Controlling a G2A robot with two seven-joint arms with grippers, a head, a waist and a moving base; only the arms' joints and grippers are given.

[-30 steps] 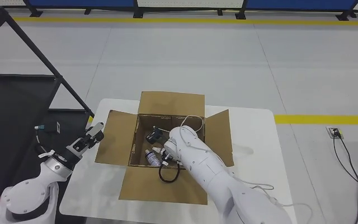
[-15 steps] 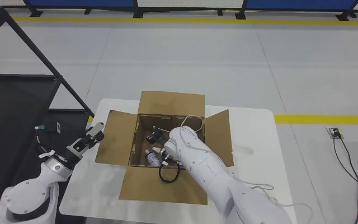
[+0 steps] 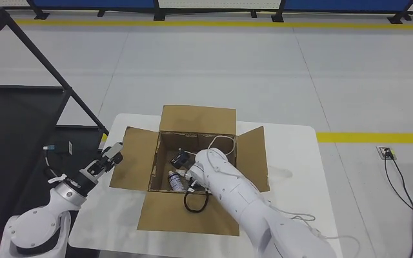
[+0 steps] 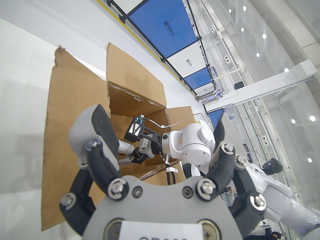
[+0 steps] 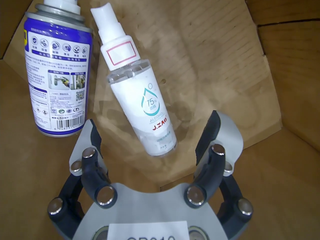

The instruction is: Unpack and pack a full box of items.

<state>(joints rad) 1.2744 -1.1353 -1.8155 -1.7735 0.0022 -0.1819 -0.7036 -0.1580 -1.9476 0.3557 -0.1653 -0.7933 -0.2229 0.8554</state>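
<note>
**Right gripper poised over the spray bottle inside the open box**

The brown cardboard box stands open on the white table, all four flaps folded outward. On its floor lie two items. One is a clear plastic spray bottle with a white nozzle and white label. Just beside it is a blue aerosol can with a white cap. Both lie flat, their nozzles pointing the same way, and the bottle is slightly angled toward the can.

The right gripper is down inside the box with its fingers spread wide. The bottle's base end lies between the two pads, and neither pad appears to touch it.

The left gripper hangs outside the box, near the outer edge of the flap on that side and above the table's edge. Its fingers are likewise apart and hold nothing. From the left wrist view it faces across the flap toward the right arm's wrist in the box.
</note>
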